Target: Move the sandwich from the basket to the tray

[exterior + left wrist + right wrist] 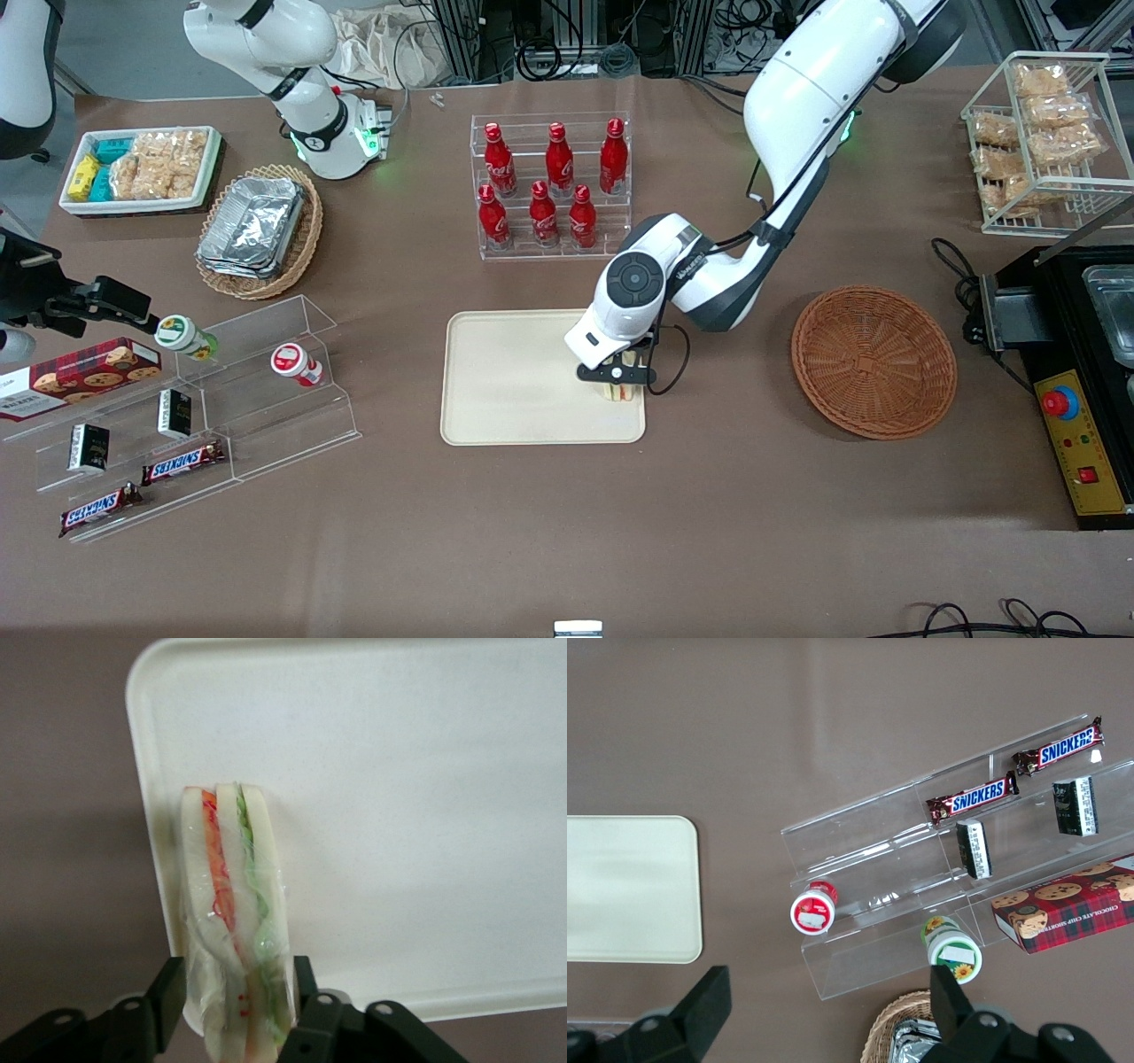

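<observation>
Front view, gripper (617, 376) clamping sandwich (620, 387) over tray (514, 381), Snickers bars (182, 462) nearby

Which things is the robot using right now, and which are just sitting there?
Being used:
- sandwich, held over the tray's right side
- gripper, shut on the sandwich
- tray
- basket, nothing left in it

Just sitting there:
- red bottles in a clear rack
- Snickers bars on the clear shelves
- cookie box
- foil containers in a tan basket
</observation>
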Motion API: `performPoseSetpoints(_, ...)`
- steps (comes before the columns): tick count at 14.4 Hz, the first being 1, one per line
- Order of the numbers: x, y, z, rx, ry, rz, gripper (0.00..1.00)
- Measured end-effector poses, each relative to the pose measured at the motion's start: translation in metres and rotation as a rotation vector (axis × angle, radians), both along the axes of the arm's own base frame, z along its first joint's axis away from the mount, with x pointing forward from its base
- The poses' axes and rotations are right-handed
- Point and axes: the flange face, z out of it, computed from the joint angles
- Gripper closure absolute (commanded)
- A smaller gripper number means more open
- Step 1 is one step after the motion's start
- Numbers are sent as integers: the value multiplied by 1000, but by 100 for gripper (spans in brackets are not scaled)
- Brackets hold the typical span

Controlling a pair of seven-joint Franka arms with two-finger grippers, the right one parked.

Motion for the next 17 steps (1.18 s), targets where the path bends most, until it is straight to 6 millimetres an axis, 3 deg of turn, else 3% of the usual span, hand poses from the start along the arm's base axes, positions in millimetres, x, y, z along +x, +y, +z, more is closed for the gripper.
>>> performPoseSetpoints(2, 12, 14, 56, 33, -1, 26, 0)
performPoseSetpoints(4, 24, 39, 132, 48, -34, 67, 0)
performPoseSetpoints(6, 30, 77, 194, 71, -57, 117, 0)
performPoseSetpoints(8, 33, 126, 235, 98, -45, 128, 0)
performPoseSetpoints(12, 38, 228, 282, 134, 28, 63, 0)
performPoseSetpoints(15, 44, 312, 297, 115, 87, 11, 0)
performPoseSetpoints(17, 45, 349, 298, 107, 111, -2, 0)
